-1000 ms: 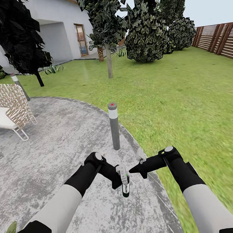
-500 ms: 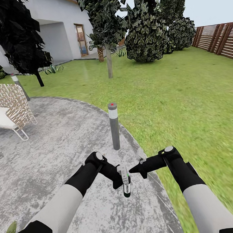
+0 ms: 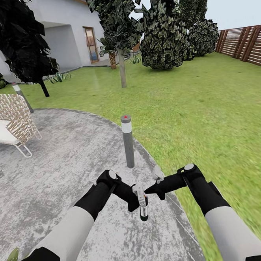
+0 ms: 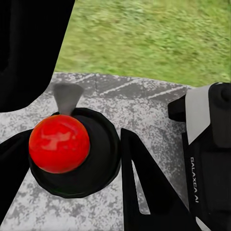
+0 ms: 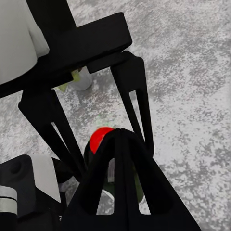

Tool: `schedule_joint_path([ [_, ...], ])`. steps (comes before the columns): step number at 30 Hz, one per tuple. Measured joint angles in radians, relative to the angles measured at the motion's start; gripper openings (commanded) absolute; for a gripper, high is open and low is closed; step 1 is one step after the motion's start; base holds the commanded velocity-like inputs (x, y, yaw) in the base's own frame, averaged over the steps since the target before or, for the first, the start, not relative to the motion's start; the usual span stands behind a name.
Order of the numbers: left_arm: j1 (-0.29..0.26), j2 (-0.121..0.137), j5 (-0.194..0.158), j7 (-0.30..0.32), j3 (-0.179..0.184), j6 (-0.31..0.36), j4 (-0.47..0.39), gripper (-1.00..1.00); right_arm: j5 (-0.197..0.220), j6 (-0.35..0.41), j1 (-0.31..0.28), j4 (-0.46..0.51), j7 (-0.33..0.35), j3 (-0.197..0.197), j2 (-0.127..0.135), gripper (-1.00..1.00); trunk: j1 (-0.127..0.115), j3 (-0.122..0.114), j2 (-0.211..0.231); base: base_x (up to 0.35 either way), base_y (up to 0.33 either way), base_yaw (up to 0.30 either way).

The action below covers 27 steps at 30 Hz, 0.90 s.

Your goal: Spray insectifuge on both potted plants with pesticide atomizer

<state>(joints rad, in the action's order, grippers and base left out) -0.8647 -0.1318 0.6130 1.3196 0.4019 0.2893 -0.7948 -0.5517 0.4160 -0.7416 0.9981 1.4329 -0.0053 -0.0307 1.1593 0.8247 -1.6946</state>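
My left gripper (image 3: 139, 198) is shut on the pesticide atomizer (image 3: 143, 211), a small pale bottle with a dark base, held upright over the grey patio (image 3: 63, 172). In the left wrist view its dark nozzle head with the red dot (image 4: 59, 143) sits between my left gripper's (image 4: 72, 161) fingers. The right gripper (image 3: 148, 190) is shut and hovers close beside the nozzle; its joined tips (image 5: 120, 135) lie just in front of the red dot (image 5: 99, 137). A rosette of pointed light-green leaves (image 3: 58, 77) stands far off by the house. A light-green leaf tip (image 3: 12, 258) pokes in near my left arm.
A grey bollard lamp (image 3: 128, 141) with a red dot stands on the patio rim just ahead of my grippers. A white woven chair (image 3: 9, 123) is at the left. Lawn (image 3: 208, 112) spreads to the right, with trees, dark bushes (image 3: 164, 36) and a brown slatted fence (image 3: 245, 43) beyond.
The left gripper has drifted slightly right with the atomizer, closer to the right gripper. The right arm and the camera have stayed put.
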Motion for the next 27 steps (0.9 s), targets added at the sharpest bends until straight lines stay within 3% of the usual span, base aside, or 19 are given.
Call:
schedule_joint_path([
  [10, 0.000, 0.008, 0.001, 0.000, -0.001, -0.001, 0.001, -1.00, 0.000, 0.000, 0.001, 0.000, 0.000, 0.000, 0.000, -1.00, 0.000, 0.000, 0.000, 0.000, 0.000, 0.000],
  [19, 0.000, 0.110, 0.003, 0.001, -0.001, 0.000, 0.003, -1.00, 0.000, 0.000, 0.000, 0.000, 0.001, 0.000, 0.001, -1.00, 0.000, 0.000, 0.000, 0.000, 0.000, 0.000],
  [23, 0.000, 0.137, 0.004, 0.001, -0.005, 0.001, 0.005, -1.00, 0.000, -0.001, 0.001, 0.000, -0.001, -0.001, 0.003, -1.00, 0.000, 0.000, 0.000, 0.000, 0.000, 0.000],
  [27, 0.000, 0.160, 0.004, -0.007, -0.031, 0.077, 0.008, -1.00, 0.001, -0.001, 0.001, -0.004, -0.003, -0.007, 0.007, -1.00, 0.000, 0.000, 0.000, 0.000, 0.000, 0.000],
])
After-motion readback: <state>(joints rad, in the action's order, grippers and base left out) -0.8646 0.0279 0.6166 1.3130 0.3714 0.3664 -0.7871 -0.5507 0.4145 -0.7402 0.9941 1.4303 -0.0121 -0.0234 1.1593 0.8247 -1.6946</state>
